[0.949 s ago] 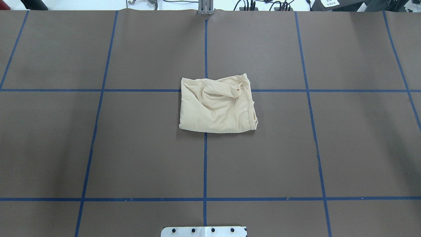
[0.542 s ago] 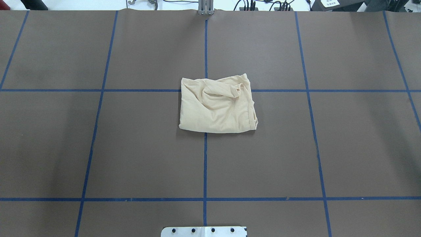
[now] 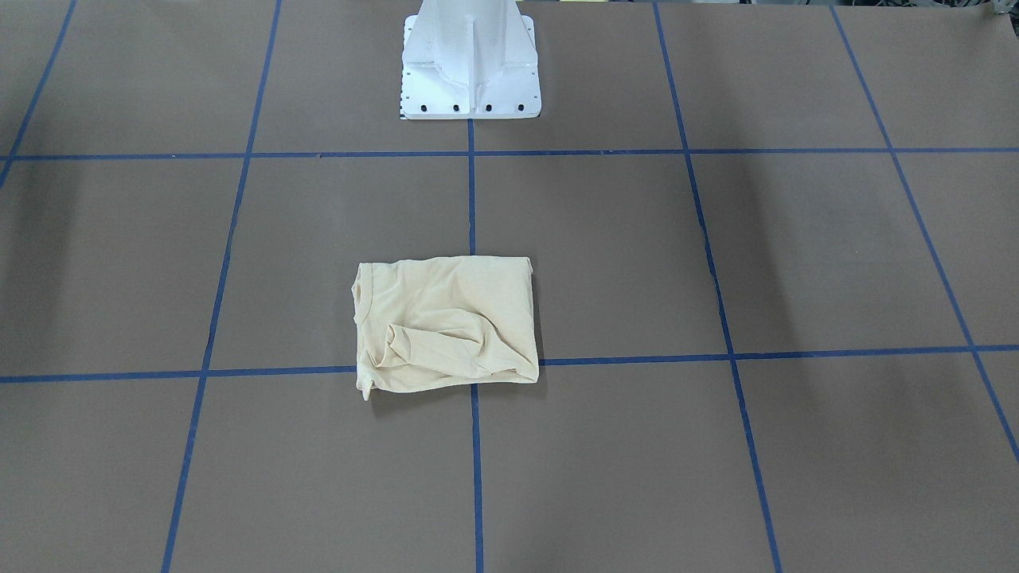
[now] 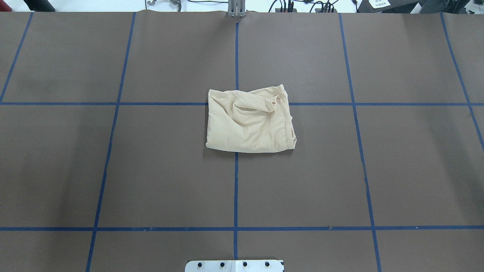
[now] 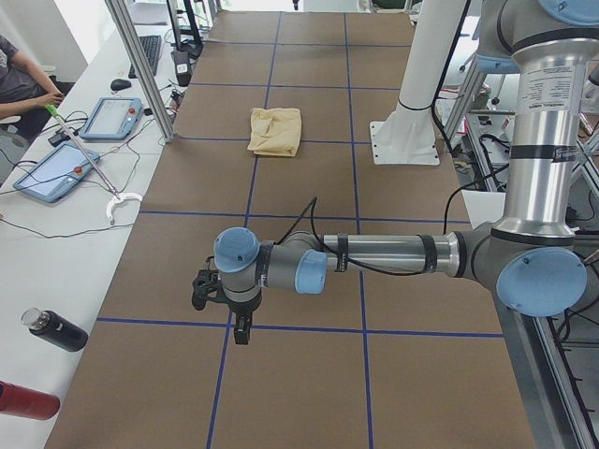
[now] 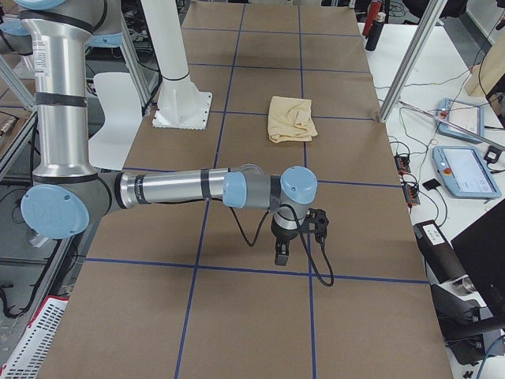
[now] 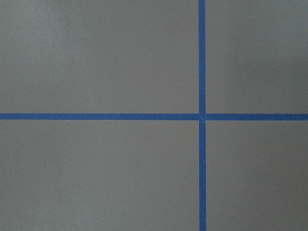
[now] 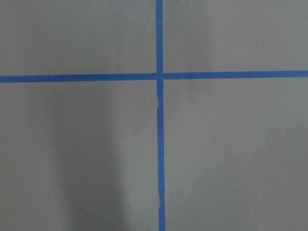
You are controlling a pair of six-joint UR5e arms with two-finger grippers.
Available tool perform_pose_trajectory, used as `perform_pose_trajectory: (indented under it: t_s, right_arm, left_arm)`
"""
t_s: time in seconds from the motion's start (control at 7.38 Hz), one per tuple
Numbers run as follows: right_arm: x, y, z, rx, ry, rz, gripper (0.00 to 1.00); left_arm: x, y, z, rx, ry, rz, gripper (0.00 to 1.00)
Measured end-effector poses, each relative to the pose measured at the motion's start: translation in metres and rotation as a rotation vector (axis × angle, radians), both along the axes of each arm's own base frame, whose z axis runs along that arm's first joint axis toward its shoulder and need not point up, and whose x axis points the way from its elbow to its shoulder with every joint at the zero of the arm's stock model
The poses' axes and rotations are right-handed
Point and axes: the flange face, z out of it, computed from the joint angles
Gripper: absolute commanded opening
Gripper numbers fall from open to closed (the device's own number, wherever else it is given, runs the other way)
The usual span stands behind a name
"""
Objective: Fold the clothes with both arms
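Observation:
The clothes (image 4: 249,124) are one pale cream-yellow shirt folded into a rough rectangle at the table's middle, with a rumpled sleeve on its far side. It also shows in the front view (image 3: 446,318) and small in both side views (image 5: 275,131) (image 6: 291,118). My left gripper (image 5: 241,327) hangs low over the brown table far from the shirt, seen only from the side, so I cannot tell its state. My right gripper (image 6: 282,254) hangs the same way at the other end, state unclear. Both wrist views show only table and blue tape.
The brown table (image 4: 151,170) carries a grid of blue tape lines. The white pedestal base (image 3: 470,64) stands at the robot's side. Tablets (image 5: 114,117), a black bottle (image 5: 56,329) and a seated person (image 5: 19,84) are on a side bench.

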Motion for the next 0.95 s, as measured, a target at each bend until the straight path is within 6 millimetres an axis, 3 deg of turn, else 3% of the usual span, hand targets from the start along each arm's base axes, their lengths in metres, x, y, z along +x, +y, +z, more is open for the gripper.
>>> perform_pose_trajectory:
  t_s: [0.41, 0.95]
  right_arm:
    - [0.008, 0.011, 0.014, 0.021, 0.0, -0.041, 1.0]
    - [0.012, 0.013, 0.016, 0.04, -0.003, -0.061, 1.0]
  left_arm:
    - [0.001, 0.0, -0.003, 0.018, -0.003, 0.032, 0.99]
    - [0.003, 0.006, -0.049, -0.021, 0.005, 0.041, 1.0]
